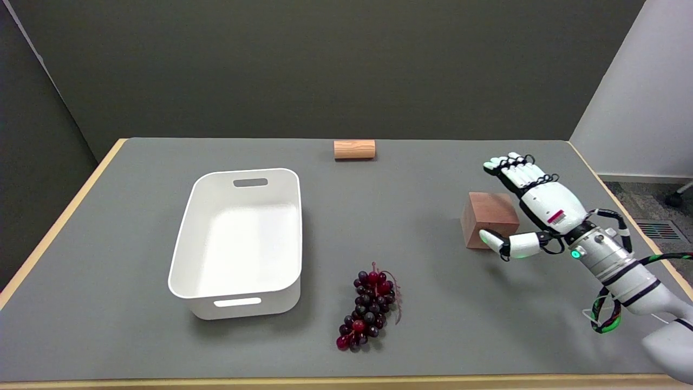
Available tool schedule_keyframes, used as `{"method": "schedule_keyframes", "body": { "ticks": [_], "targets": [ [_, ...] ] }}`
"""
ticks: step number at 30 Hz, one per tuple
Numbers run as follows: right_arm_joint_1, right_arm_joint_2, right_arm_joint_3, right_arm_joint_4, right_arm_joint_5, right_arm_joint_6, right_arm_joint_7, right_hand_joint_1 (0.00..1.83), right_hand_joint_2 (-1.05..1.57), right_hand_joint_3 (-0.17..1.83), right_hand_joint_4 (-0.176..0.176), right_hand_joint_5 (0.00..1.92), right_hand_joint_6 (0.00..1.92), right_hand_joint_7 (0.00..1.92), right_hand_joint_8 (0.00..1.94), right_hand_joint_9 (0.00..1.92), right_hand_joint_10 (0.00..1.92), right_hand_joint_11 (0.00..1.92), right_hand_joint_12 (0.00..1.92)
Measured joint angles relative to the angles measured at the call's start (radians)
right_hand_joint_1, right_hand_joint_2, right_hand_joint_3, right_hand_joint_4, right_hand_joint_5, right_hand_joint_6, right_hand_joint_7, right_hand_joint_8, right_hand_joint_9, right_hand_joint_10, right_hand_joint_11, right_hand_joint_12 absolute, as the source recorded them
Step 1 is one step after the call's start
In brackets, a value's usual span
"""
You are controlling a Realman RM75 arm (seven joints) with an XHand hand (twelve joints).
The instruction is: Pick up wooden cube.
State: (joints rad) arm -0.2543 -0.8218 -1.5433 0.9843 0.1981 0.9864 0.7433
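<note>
The wooden cube point(485, 218) rests on the grey table at the right, its reddish-tan top and front faces showing. My right hand point(533, 203) hovers at the cube's right side, palm toward it, fingers stretched out together past its far right corner. The thumb sticks out in front of the cube's near right corner and covers that corner in the picture. Nothing is held in the hand, and whether it touches the cube cannot be told.
A white plastic bin point(187, 238) stands empty at the left. A bunch of dark red grapes point(368, 314) lies near the front centre. A wooden cylinder point(354, 149) lies on its side at the table's far edge.
</note>
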Motion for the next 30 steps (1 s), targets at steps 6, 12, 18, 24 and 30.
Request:
{"method": "schedule_keyframes", "body": {
  "ticks": [6,12,18,24,30],
  "targets": [
    [0.012,0.002,-0.023,0.005,-0.015,-0.035,0.006,0.44,0.51,0.89,-0.064,0.05,0.35,0.06,0.21,0.02,0.26,0.00,0.08],
    [0.019,0.003,-0.038,0.004,-0.022,-0.062,0.010,0.44,0.52,0.91,-0.068,0.06,0.37,0.08,0.34,0.01,0.44,0.00,0.29],
    [0.025,0.003,-0.049,-0.001,-0.028,-0.081,0.012,0.50,0.57,0.83,-0.083,0.12,0.32,0.17,0.28,0.02,0.57,0.00,0.62],
    [0.030,0.003,-0.058,-0.007,-0.033,-0.091,0.013,0.56,0.58,0.90,-0.108,0.11,0.39,0.26,0.40,0.15,0.74,0.01,0.97],
    [0.042,0.000,-0.064,-0.016,-0.046,-0.085,0.011,1.09,0.87,0.66,-0.156,0.39,0.82,0.74,1.12,0.65,1.26,0.41,1.74]
  ]
}}
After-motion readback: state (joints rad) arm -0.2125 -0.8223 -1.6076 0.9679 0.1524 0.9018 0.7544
